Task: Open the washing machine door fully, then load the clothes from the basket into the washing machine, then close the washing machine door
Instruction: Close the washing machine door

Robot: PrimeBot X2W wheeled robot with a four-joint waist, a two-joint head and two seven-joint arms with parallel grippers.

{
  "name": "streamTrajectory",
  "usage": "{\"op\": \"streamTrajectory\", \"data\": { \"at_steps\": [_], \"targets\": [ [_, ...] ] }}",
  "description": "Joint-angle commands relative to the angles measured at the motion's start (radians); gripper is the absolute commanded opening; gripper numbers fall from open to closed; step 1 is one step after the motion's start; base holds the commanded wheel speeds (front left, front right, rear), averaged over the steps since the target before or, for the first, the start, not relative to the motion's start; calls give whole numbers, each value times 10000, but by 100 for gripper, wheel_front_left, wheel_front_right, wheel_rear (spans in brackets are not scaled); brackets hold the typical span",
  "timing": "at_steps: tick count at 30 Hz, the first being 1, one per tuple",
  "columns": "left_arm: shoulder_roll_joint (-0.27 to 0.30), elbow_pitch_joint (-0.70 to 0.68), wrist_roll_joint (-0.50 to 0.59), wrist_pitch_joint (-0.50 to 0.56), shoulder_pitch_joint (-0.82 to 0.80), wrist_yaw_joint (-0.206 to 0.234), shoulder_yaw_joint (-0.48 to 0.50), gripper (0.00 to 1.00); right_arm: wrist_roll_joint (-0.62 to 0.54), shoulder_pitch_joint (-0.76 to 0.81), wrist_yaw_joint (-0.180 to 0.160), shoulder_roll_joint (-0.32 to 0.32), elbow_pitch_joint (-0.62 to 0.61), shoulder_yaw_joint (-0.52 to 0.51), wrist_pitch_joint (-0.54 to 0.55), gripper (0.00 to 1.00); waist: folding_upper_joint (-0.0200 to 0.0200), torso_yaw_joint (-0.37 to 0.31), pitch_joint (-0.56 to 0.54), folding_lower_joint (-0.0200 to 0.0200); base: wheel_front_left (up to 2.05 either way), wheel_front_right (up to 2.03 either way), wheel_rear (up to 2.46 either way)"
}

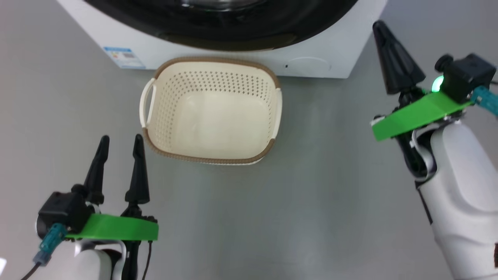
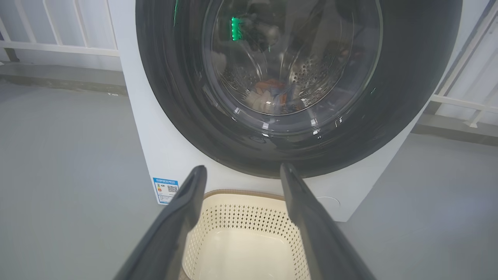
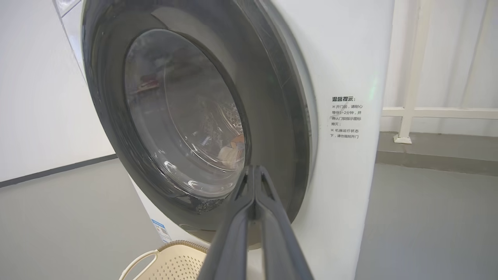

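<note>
Looks basically done to me. At the lower left of the head view, the left gripper [image 1: 121, 138] is open and empty. In the middle, the small cream perforated plastic basket [image 1: 212, 116] is bare, just in front of the big white front-loading washing machine [image 1: 330, 50]. The blue-and-orange printed clothes [image 2: 272, 95] lie behind the round black-rimmed glass door [image 2: 175, 97], which looks shut. At the far right, the right gripper [image 1: 380, 27] is pinched closed on nothing.

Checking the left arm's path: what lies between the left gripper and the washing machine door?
The empty basket, on the floor below the door, just past the left gripper, as the left wrist view shows.
</note>
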Motion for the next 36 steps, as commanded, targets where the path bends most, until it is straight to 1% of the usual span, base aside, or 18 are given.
{"op": "streamTrajectory", "data": {
  "at_steps": [1, 2, 3, 4, 5, 7, 9, 13, 18, 25, 36],
  "targets": [
    [264, -260, 161, -63, 169, -36, 415, 100, 55, 371, -13, 204, -375, 117, -45, 40, 0, -500, -503, 0, 0, 0, 0],
    [264, -271, 204, -63, 221, -43, 474, 100, 59, 575, -13, 247, -524, 117, -45, 47, 0, -597, -614, 0, 0, 0, 0],
    [264, -271, 243, -63, 276, -50, 526, 100, 66, 784, -13, 301, -653, 92, -45, 71, 0, -691, -730, 0, 0, 0, 0],
    [264, -269, 283, -63, 342, -56, 576, 100, 90, 998, -13, 371, -747, 36, -45, 98, 0, -783, -852, 0, 0, 0, 0],
    [264, -273, 320, -63, 413, -61, 624, 100, 89, 1200, -13, 420, -841, 9, -45, 100, 0, -874, -980, 0, 0, 0, 0],
    [264, -177, 377, -63, 711, -49, 787, 100, 57, 1823, -13, 576, -1018, -97, -45, 100, 0, -1154, -1384, 0, 0, 0, 0],
    [264, -106, 346, -63, 903, 52, 915, 100, -28, 2222, -13, 635, -1094, -158, -45, 100, 0, -1322, -1646, 0, 0, 0, 0],
    [264, -164, 169, -63, 1231, 279, 1068, 100, -122, 3023, -13, 721, -1252, -369, -45, 100, 0, -1561, -2114, 0, 0, 0, 0],
    [267, -136, 286, -63, 1706, 345, 1120, 100, -174, 3862, -13, 751, -1362, -410, -45, 100, 0, -1841, -2589, 0, 0, 0, 0],
    [267, -173, 510, -63, 2043, 467, 1376, 100, -422, 4486, -13, 722, -1565, -625, -45, 100, 0, -2047, -3016, 0, 0, 0, 0],
    [266, -298, 660, -63, 2537, 608, 1678, 100, -667, 5602, -13, 1030, -2085, -1146, -45, 100, 0, -2116, -3390, 0, 0, 0, 0]
  ]
}}
